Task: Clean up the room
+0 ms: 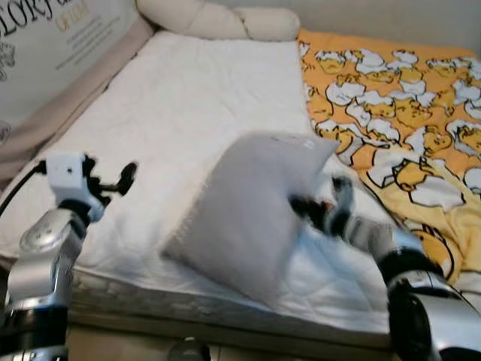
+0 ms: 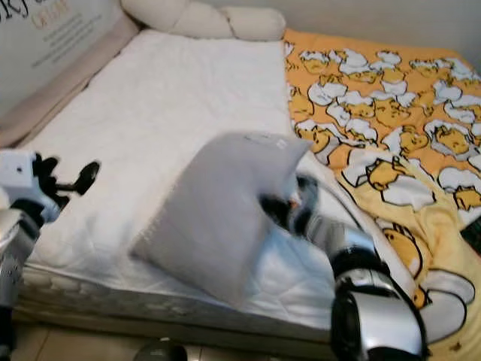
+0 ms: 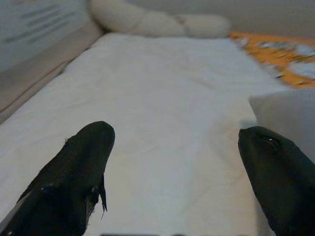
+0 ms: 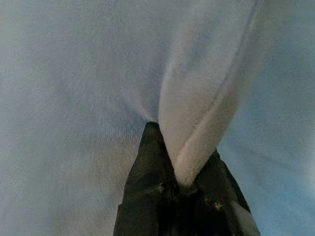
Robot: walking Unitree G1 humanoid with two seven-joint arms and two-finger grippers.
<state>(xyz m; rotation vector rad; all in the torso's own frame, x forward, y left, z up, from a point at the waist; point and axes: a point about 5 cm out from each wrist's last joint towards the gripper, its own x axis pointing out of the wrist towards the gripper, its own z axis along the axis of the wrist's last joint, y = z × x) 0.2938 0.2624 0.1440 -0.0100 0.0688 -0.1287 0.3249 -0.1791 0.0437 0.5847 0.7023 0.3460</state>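
Pillow: your right pincer [image 1: 304, 204] is clamped on the edge of the grey pillow [image 1: 244, 210], which hangs tilted above the near part of the bed, over the white mattress pad [image 1: 188, 113], one corner up toward the duck blanket [image 1: 398, 98].
Right pincer: its fingers are pressed together on a fold of the pillow's cloth; the right wrist view shows the seam pinched between them [image 4: 184, 174].
Left pincer: your left pincer [image 3: 174, 162] is spread apart and holds nothing; it hovers at the near left edge of the bed, pointed along the mattress.
Done: you have the pillow off the bed surface and in hand.
Left: by my judgement the pillow is not yet placed; the head of the bed, by the cream bolster [image 1: 218, 19], looks the likely spot. The duck blanket lies rumpled over the right side and foot, not yet straightened.
Head views: they give you the whole bed, both arms and the pillow's tilt.
Right wrist view: it alone proves the grip on the seam.
Left wrist view: it shows you the open mattress ahead and the pillow's edge [image 3: 285, 110] beside one finger.
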